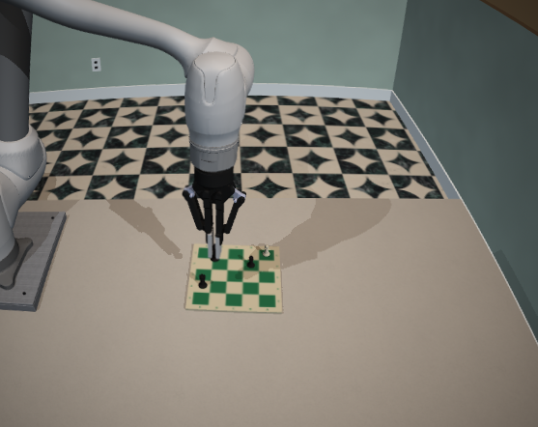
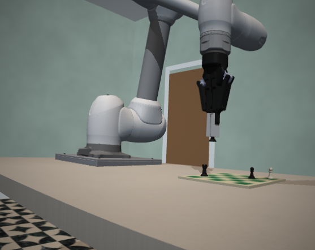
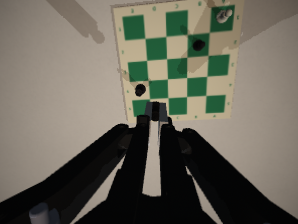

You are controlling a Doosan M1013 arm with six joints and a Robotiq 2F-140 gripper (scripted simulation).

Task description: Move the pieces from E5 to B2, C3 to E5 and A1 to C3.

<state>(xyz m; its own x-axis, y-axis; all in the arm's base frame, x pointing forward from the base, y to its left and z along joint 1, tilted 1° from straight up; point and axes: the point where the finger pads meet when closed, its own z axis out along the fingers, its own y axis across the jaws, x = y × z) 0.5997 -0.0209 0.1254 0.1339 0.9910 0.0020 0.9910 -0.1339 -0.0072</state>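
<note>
Black piece (image 2: 212,138) pinched in near-closed gripper (image 2: 213,133), lifted well above board (image 2: 231,181).

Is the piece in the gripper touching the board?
Apart. The exterior view shows the black piece in the gripper high above the board.
</note>
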